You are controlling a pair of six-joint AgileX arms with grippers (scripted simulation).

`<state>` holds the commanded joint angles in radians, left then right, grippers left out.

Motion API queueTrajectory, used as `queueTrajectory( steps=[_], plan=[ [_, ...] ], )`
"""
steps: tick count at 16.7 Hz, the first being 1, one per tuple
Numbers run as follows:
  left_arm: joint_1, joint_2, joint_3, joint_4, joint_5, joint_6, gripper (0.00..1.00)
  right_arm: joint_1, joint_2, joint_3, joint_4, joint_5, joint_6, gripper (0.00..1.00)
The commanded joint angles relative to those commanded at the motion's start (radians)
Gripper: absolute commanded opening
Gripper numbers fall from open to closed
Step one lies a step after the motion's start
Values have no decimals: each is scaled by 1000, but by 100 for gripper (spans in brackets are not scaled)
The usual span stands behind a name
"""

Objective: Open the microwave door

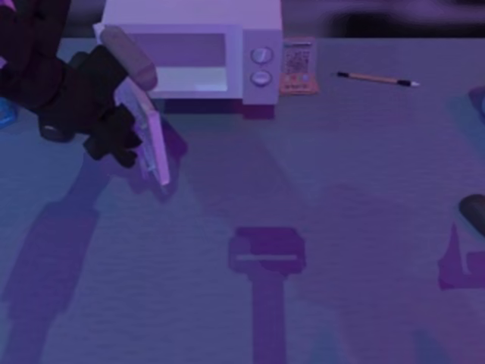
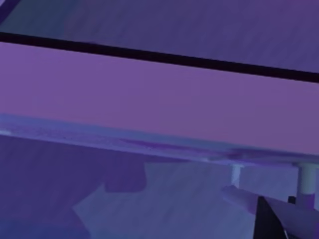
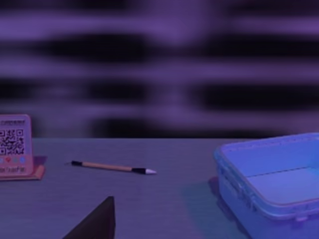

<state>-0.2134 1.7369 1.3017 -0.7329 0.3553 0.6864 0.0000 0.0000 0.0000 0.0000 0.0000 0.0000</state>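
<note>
The white microwave [image 1: 193, 15] stands at the back of the table, its two round knobs [image 1: 261, 66] facing front. The microwave door [image 1: 154, 136] is swung far out to the left, and the lit cavity [image 1: 189, 64] is exposed. My left gripper [image 1: 125, 148] is at the door's outer face, shut on its handle. In the left wrist view the door panel [image 2: 149, 89] fills the frame, and one dark fingertip [image 2: 269, 224] lies against the handle bar [image 2: 304, 211]. My right gripper [image 1: 474, 214] is parked at the table's right edge.
A QR-code card [image 1: 298, 67] stands just right of the microwave, with a pencil [image 1: 377, 79] lying farther right. A blue open bin [image 3: 274, 174] sits at the far right. Part of a blue object [image 1: 6, 114] shows at the left edge.
</note>
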Motion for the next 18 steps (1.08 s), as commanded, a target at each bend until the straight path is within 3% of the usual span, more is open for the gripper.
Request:
queueTrajectory(
  steps=[14, 18],
  plan=[
    [-2, 2, -4, -3, 5, 1, 0, 0, 0, 0, 0, 0, 0, 100],
    [27, 8, 8, -34, 30, 76, 0, 0, 0, 0, 0, 0, 0, 100]
  ],
)
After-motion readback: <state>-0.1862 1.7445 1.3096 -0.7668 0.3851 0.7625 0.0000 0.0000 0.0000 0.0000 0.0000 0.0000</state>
